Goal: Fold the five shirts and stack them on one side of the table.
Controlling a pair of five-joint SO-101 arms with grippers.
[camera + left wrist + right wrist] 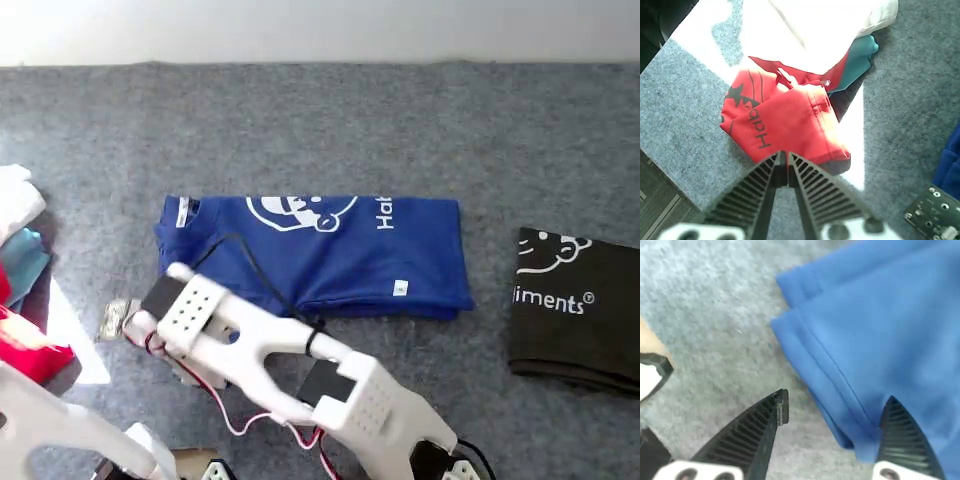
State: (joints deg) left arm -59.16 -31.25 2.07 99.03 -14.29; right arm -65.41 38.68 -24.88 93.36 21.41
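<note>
Straddling the near-left corner of the royal-blue cotton T-shirt with white print, the right gripper has its jaws spread wide. 1 ribbed black finger is over bare felt and the other over blue cloth, with nothing pinched. How high the tips sit above the cloth cannot be told.

Location: the blue shirt lies mid-way across the grey felt-covered table, already folded into a long band. Its long axis runs parallel to the far edge, collar end toward the left edge.

Key relation: the right wrist view shows the corner as 2 stacked folded edges running out from between the jaws, with the body of the shirt off to the far-finger side. Judgement: the next fold looks to go across the long axis, so the grip has to catch both layers at this corner. If the far finger lands on top of the cloth rather than closing in on the edge, only the top layer may lift.

Arm choice: the right arm is at the shirt. The left gripper is well apart from it, jaws closed on nothing, hanging over the near side of the crumpled red T-shirt with black print.

Other shirts:
- The red shirt sits in a loose heap at the left edge with a white cloth garment and a teal garment — 3 unfolded.
- A folded black T-shirt with white print lies at the right edge — 1 done, by the look of it.
</note>
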